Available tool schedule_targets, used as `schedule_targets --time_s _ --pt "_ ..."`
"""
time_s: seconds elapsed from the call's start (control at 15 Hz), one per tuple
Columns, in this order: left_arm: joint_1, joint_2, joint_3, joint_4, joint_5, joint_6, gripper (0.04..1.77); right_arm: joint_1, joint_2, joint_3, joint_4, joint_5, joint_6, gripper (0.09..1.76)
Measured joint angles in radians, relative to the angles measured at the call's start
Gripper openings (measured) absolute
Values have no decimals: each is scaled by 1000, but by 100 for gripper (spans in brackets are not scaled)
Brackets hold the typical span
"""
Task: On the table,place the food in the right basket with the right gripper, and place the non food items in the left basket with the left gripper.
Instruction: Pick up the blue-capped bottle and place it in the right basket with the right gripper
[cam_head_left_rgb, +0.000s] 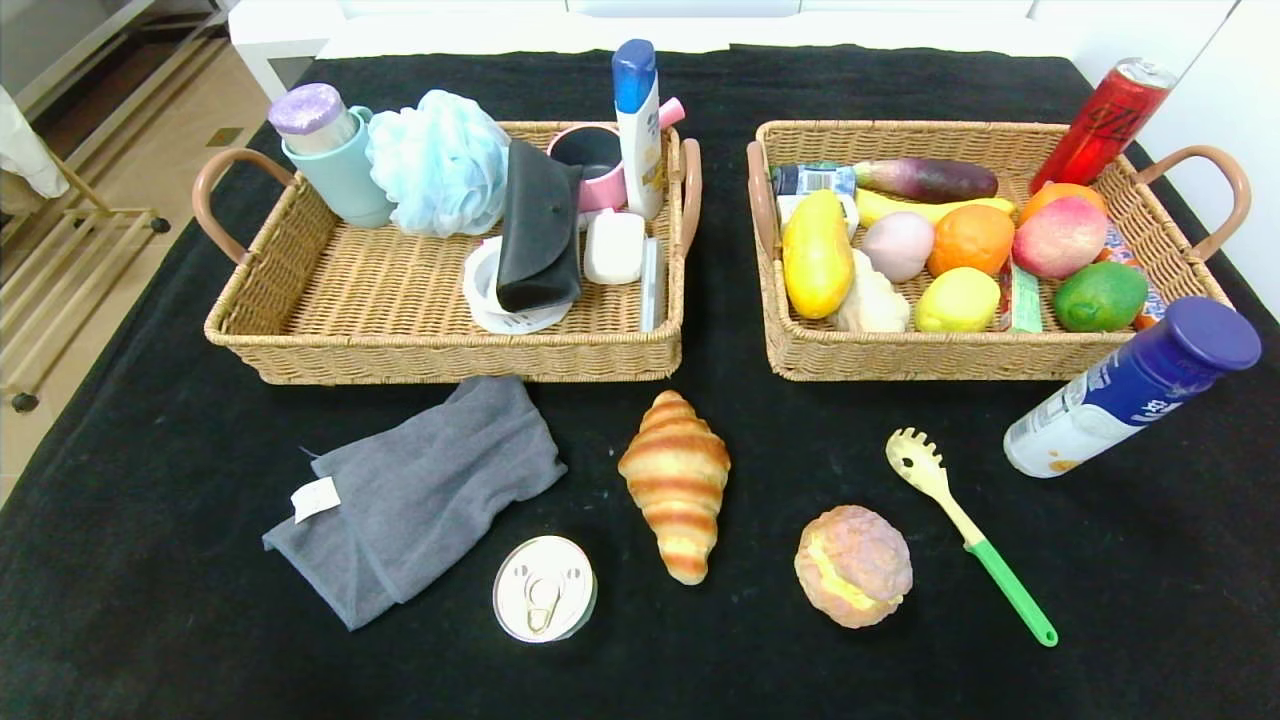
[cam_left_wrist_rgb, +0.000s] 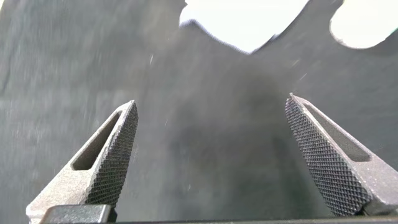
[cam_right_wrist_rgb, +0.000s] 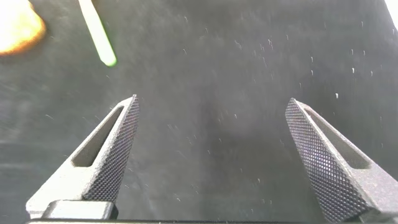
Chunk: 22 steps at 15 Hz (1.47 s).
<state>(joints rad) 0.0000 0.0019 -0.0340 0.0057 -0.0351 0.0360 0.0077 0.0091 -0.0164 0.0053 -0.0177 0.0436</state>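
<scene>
On the black table in the head view lie a grey cloth (cam_head_left_rgb: 415, 495), a tin can (cam_head_left_rgb: 545, 588), a croissant (cam_head_left_rgb: 677, 480), a round bun (cam_head_left_rgb: 853, 565) and a pasta spoon (cam_head_left_rgb: 965, 530) with a green handle. The left basket (cam_head_left_rgb: 400, 290) holds non-food items. The right basket (cam_head_left_rgb: 950, 360) holds fruit and other food. Neither gripper shows in the head view. My left gripper (cam_left_wrist_rgb: 211, 99) is open and empty over bare black cloth. My right gripper (cam_right_wrist_rgb: 212, 99) is open and empty over black cloth, with the spoon's green handle (cam_right_wrist_rgb: 99, 37) and the bun (cam_right_wrist_rgb: 18, 28) beyond it.
A white bottle with a blue cap (cam_head_left_rgb: 1130, 390) leans at the right basket's front right corner. A red drink can (cam_head_left_rgb: 1100, 120) leans at its back right. Two bright pale shapes (cam_left_wrist_rgb: 242, 22) lie beyond the left gripper. The table's front strip is bare.
</scene>
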Motion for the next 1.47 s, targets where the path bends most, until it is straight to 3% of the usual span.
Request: schedule_targets --time_s 0.2,0.4,0.67,0.8,1.13,1.47 --pt "-2 75 -123 -10 -78 -36 172 4 89 -105 -5 46 26 171" --pt "-42 246 -233 -103 -123 -52 172 28 230 -234 -7 64 26 171" --pt "-144 541 -340 -258 -199 -15 172 103 428 -344 -80 71 11 171" --pt "-235 671 -404 -283 -234 3 172 146 517 -358 -163 72 3 171" --pt "-414 914 -566 -299 -250 13 172 246 648 -366 -199 71 -1 171" --pt "-470 1089 -654 -311 -180 14 172 272 728 -365 -237 67 -4 171"
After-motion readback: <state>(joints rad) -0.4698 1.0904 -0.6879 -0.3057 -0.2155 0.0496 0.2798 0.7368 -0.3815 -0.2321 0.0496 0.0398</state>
